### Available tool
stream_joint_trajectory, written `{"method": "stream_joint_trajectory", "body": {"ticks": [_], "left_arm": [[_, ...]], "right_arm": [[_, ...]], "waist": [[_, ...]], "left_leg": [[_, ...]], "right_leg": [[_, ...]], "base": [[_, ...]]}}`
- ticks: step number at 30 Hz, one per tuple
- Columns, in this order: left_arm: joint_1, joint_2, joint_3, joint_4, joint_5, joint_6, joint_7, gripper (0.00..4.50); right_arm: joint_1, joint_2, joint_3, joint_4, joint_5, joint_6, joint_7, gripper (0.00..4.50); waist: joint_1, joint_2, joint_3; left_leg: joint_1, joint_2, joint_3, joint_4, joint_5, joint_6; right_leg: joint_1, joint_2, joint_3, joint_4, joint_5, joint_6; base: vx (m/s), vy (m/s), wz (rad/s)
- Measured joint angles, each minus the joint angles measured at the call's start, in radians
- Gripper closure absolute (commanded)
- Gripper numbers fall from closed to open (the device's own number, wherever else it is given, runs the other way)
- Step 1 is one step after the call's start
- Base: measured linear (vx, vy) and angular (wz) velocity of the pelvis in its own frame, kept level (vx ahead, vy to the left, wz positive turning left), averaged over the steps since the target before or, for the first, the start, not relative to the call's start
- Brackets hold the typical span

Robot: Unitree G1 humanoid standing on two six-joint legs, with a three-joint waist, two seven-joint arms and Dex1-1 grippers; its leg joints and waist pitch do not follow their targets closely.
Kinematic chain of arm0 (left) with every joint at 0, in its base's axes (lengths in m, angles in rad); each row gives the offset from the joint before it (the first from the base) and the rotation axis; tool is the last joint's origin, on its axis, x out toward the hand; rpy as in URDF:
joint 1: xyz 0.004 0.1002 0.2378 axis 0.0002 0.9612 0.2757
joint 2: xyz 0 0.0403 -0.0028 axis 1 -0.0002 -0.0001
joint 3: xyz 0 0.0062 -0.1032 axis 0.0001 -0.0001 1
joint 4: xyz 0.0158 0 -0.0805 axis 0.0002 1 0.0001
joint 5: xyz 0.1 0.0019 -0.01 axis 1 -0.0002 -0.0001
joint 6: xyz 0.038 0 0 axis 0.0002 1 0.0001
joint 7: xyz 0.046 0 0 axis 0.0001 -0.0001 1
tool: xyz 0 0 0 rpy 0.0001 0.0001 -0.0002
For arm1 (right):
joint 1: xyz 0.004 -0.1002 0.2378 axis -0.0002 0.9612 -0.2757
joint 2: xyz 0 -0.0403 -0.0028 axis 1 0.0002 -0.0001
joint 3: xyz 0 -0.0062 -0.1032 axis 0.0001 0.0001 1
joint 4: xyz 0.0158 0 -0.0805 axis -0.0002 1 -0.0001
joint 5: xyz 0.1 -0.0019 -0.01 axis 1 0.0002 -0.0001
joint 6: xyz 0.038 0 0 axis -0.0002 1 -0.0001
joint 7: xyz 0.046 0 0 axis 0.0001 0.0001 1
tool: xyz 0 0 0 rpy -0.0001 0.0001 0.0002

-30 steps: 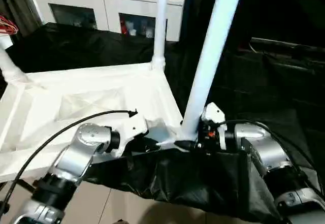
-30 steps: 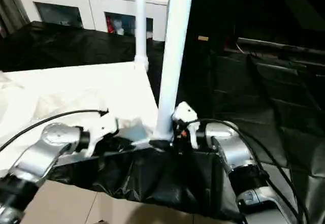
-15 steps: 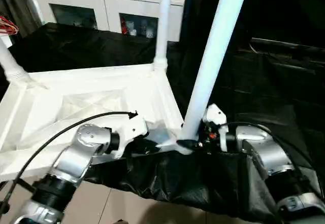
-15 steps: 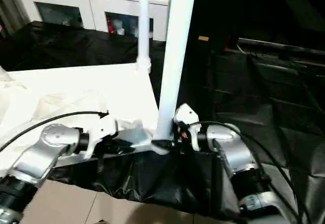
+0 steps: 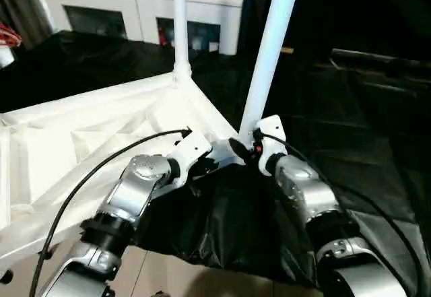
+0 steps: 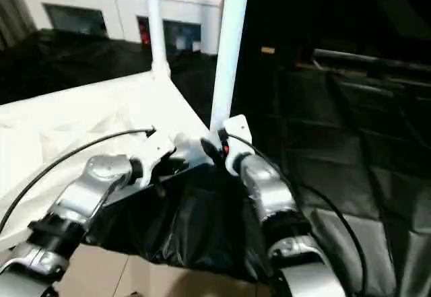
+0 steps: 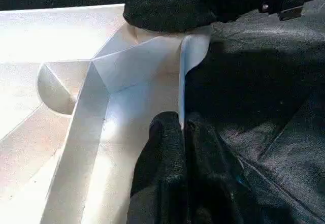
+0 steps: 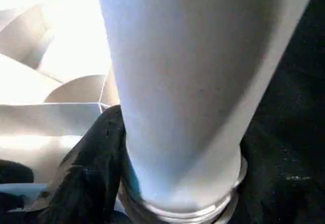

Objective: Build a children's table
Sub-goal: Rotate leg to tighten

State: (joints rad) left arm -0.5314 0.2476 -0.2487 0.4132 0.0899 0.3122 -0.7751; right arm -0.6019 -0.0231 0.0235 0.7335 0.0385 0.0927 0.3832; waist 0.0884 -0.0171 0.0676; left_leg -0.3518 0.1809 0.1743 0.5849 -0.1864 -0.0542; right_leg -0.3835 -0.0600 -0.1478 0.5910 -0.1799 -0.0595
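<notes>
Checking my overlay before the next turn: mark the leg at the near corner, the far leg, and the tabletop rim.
near leg (image 5: pixel 266 68), left eye view, middle of its shaft.
far leg (image 5: pixel 180 21), left eye view, shaft above its socket.
tabletop (image 5: pixel 87 96), left eye view, far rim.

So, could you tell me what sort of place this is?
Probably a room in a home or a lab staged as one: a white glass-doored cabinet stands behind, a tiled floor shows below, and black sheeting covers the work area.

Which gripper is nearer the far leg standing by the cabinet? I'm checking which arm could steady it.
Right, though barely. The right gripper clasps the near leg at its base, below the far leg. The left gripper pinches the tabletop rim beside it.
</notes>
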Motion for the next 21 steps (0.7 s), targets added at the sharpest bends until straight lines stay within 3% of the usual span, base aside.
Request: {"method": "stream_joint_trajectory", "body": {"ticks": [6, 10, 21], "left_arm": [[0.016, 0.025, 0.000, -0.021, -0.007, -0.012, -0.029, 4.50], [0.048, 0.061, 0.001, -0.064, -0.024, -0.017, -0.078, 4.50], [0.124, 0.161, -0.017, -0.166, -0.083, -0.050, -0.276, 4.50]], "right_arm": [[0.010, -0.028, 0.005, -0.006, 0.007, -0.010, 0.126, 0.58], [0.031, -0.084, 0.043, -0.038, 0.014, -0.016, 0.261, 0.58], [0.103, -0.268, 0.139, -0.176, 0.057, 0.004, 0.684, 0.58]], "waist": [[-0.002, 0.000, 0.000], [-0.008, 0.000, 0.000], [0.001, -0.001, 0.000]], "left_leg": [[0.000, 0.000, 0.000, 0.001, 0.000, 0.000], [0.000, 0.001, 0.000, 0.000, 0.000, 0.000], [0.000, 0.001, 0.000, 0.003, 0.000, 0.000]], "right_leg": [[0.000, 0.000, 0.000, 0.000, -0.001, 0.002], [-0.001, 0.000, 0.000, 0.001, -0.001, 0.002], [0.000, 0.000, 0.000, 0.002, -0.002, 0.002]], "base": [[0.000, 0.000, 0.00], [0.000, 0.000, 0.00], [0.000, 0.000, 0.00]]}}
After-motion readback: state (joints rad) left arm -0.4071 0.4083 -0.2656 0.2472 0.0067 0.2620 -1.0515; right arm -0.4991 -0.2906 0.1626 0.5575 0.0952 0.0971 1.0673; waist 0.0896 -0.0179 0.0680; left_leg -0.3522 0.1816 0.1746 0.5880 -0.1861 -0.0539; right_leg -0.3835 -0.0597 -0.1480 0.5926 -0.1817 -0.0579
